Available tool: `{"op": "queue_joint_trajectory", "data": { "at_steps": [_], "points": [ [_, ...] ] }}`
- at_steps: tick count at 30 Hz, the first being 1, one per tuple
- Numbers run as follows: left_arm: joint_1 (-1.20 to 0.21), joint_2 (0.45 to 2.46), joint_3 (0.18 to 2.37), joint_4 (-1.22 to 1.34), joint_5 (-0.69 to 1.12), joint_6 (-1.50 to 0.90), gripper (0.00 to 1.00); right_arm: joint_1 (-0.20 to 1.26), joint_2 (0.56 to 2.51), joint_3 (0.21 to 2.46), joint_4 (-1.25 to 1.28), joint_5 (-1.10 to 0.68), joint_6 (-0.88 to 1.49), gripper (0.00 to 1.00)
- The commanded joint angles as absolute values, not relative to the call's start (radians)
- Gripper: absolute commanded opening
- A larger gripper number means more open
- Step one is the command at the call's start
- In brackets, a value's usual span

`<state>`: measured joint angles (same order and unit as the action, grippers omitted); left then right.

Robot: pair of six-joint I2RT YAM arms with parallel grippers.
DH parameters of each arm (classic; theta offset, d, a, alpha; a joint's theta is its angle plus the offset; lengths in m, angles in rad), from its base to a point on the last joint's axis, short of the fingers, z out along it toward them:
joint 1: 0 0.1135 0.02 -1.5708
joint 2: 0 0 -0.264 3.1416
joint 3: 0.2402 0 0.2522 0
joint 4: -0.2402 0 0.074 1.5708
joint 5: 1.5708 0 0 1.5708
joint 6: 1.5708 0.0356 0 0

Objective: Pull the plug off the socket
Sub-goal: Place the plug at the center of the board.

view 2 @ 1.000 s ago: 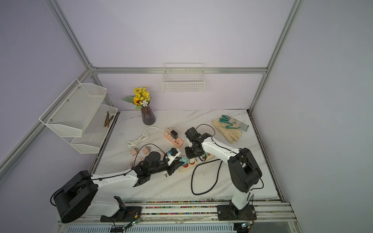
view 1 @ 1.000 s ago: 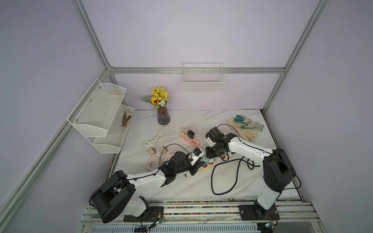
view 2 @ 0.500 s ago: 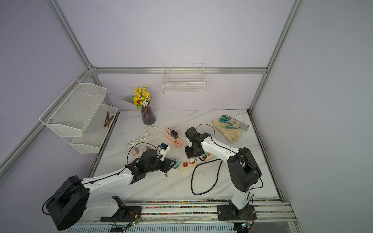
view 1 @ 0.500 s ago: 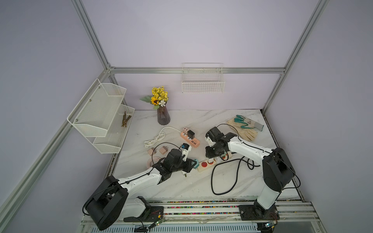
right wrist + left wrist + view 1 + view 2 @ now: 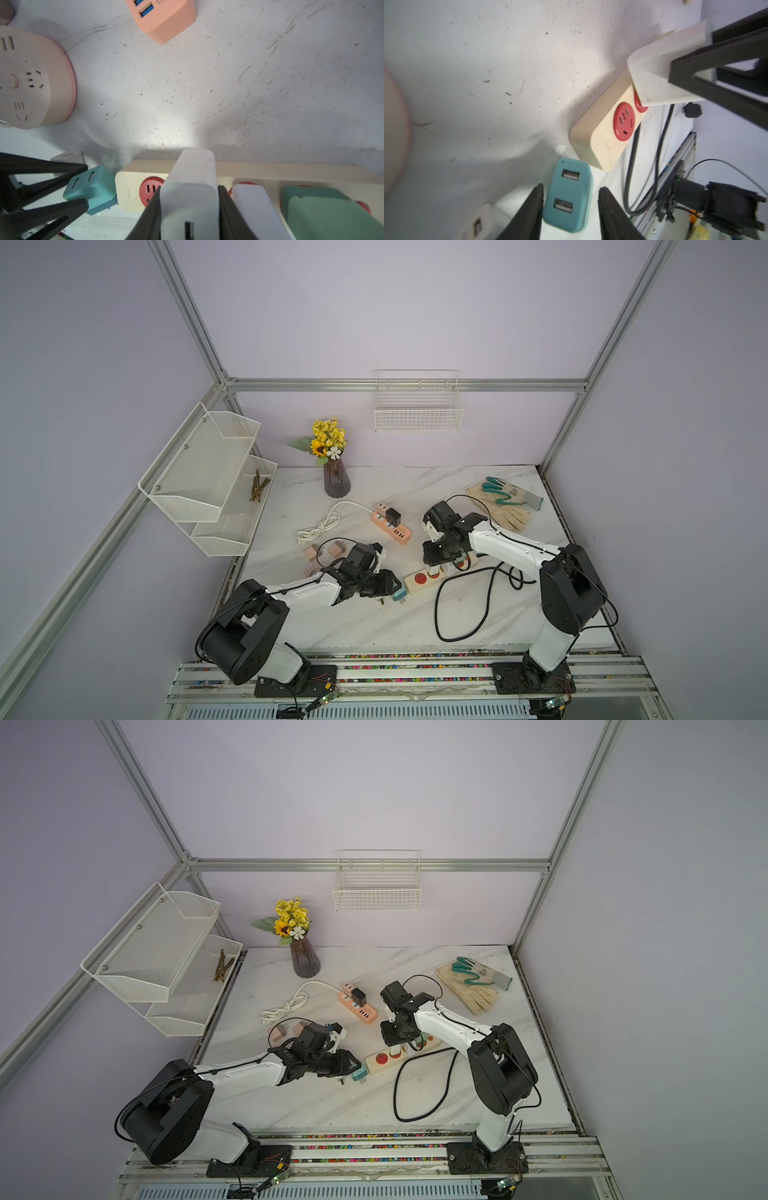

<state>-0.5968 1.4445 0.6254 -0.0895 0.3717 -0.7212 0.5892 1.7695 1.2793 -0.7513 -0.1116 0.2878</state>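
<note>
Find the small teal two-port USB charger plug (image 5: 568, 195) lying loose on the white marble tabletop (image 5: 488, 62), out of any socket, between the fingertips of the left gripper (image 5: 571, 187). Note the gap on both sides of it: jaws spread, gripping nothing. Just beyond those fingertips, see the rounded end of the cream plastic power strip (image 5: 600, 143) with its vacant red round socket face (image 5: 624, 121).

Judge the plug light, hard-shelled and smooth, so likely to skid. If taking hold again, pinch across the flat sides facing the jaws, well back from the prongs.

Trace the left arm lying low and stretched forward, forearm close to the table, gripper slanting down.

Over at the right gripper (image 5: 190, 191), read a firm clamp on the tall white block charger (image 5: 193, 166), seated upright in the strip. Expect stiff prong friction there; pull straight along the prongs, not sideways. See the right arm folded over, wrist pointing down onto the strip.
</note>
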Motion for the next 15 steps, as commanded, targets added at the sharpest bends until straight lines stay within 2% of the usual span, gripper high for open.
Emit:
{"op": "queue_joint_trajectory", "data": {
  "at_steps": [1,8,13,15],
  "points": [
    [-0.591,1.361,0.655,-0.133,0.283,-0.665,0.57,0.560,1.858,1.207,-0.794,-0.076,0.333,0.00],
    [-0.630,1.271,0.512,0.256,0.214,-0.375,0.57,0.561,1.835,1.214,-0.785,-0.081,0.323,0.00],
    [-0.778,1.320,0.439,0.520,0.120,-0.021,0.58,0.561,1.823,1.204,-0.777,-0.086,0.310,0.00],
    [-0.813,1.358,0.415,0.611,0.095,0.042,0.61,0.561,1.812,1.197,-0.769,-0.090,0.308,0.00]
  ]
}}
